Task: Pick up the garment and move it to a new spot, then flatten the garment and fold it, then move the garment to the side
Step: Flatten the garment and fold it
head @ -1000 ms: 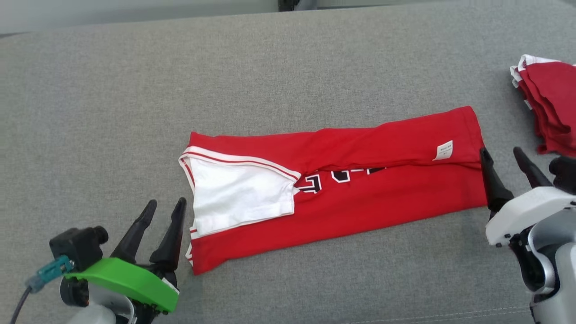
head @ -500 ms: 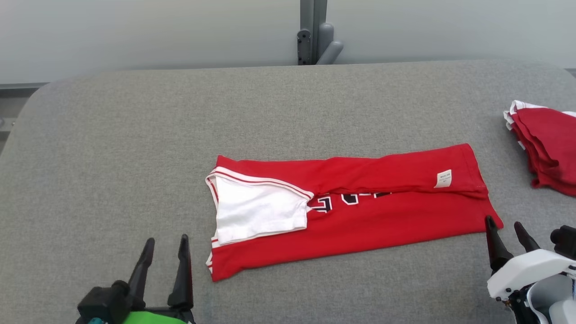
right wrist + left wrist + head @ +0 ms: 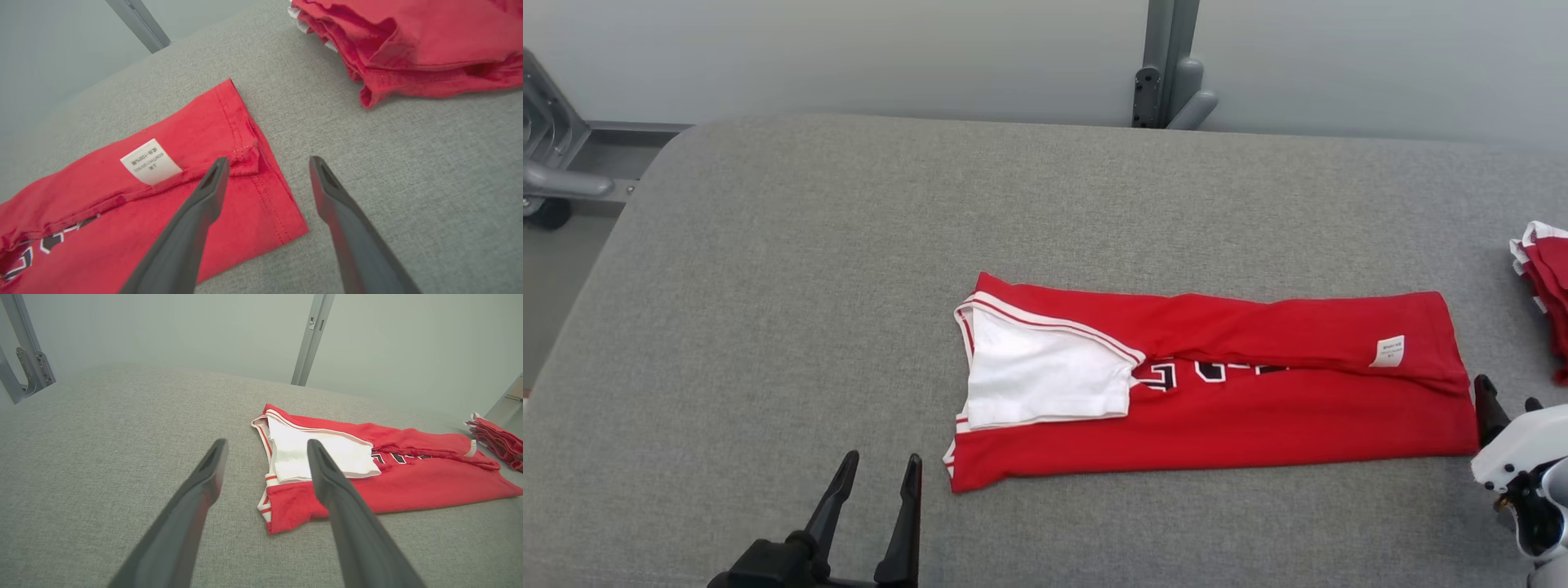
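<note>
Head view, garment: the red garment [image 3: 1258, 416] lies on the grey padded table [image 3: 809, 245], folded lengthwise into a long band. A white sleeve [image 3: 1045, 380] is turned over its left end. A stack of red clothes [image 3: 1545, 273] sits apart at the far right.
Head view, handling: it looks light, limp and not slippery, and would likely sag or unfold if lifted by one layer. The two short ends, pinched through all layers, seem the best holds.
Head view, arms: the left gripper [image 3: 880, 461] is low, near the garment's lower left corner, fingers spread and empty. The right gripper [image 3: 1507, 392] is just beside the right hem, jaws apart.
Left wrist view, pose: the left gripper [image 3: 266, 443] points across the table at the collar end of the garment [image 3: 408, 486], short of it, jaws wide.
Right wrist view, pose: the right gripper [image 3: 268, 160] straddles the hem corner of the garment [image 3: 122, 212]. One finger is over the cloth beside the care label [image 3: 150, 161], the other over bare table. Whether it touches cannot be told; nothing is pinched.
</note>
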Available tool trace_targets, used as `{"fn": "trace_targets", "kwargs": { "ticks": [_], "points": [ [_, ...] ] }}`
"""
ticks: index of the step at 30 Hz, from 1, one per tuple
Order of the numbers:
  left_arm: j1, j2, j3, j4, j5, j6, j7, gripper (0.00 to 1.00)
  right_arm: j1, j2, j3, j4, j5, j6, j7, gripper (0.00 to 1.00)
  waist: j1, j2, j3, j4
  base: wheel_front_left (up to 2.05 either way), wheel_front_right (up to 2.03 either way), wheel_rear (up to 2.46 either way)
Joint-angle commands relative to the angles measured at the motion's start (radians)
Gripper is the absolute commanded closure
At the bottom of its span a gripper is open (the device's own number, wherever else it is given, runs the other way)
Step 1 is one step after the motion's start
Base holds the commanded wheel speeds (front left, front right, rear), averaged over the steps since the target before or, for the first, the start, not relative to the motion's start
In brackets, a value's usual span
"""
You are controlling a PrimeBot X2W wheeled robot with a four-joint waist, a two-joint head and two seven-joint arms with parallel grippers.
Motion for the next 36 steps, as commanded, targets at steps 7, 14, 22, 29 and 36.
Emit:
{"fn": "trace_targets", "kwargs": {
  "ticks": [7, 14, 22, 29, 36],
  "points": [
    [-0.043, -0.022, 0.041, 0.017, 0.034, -0.059, -0.003, 0.0, -0.149, -0.012, -0.077, 0.149, -0.076, 0.0, 0.048, 0.0, 0.0, -0.0001, 0.073, 0.046, 0.0, 0.0, 0.0],
    [-0.055, -0.046, 0.072, 0.027, 0.049, -0.09, -0.003, 0.0, -0.19, 0.011, -0.112, 0.257, -0.155, 0.0, 0.105, 0.0, 0.0, -0.0001, 0.091, 0.052, 0.0, 0.0, 0.0],
    [-0.058, -0.074, 0.095, 0.03, 0.063, -0.122, -0.003, 0.0, -0.198, 0.037, -0.105, 0.277, -0.18, 0.0, 0.116, 1.0, 0.0, -0.0001, 0.091, 0.032, 0.0, 0.0, 0.0],
    [-0.056, -0.085, 0.114, 0.034, 0.072, -0.134, -0.003, 0.0, -0.196, -0.009, -0.094, 0.213, -0.163, -0.001, 0.095, 1.0, 0.0, -0.0001, 0.091, 0.006, 0.0, 0.0, 0.0],
    [-0.055, -0.087, 0.126, 0.033, 0.079, -0.144, -0.003, 0.0, -0.181, -0.069, -0.053, 0.122, -0.168, -0.001, 0.14, 1.0, 0.0, -0.0001, 0.097, -0.036, 0.0, 0.0, 0.0]
  ]
}}
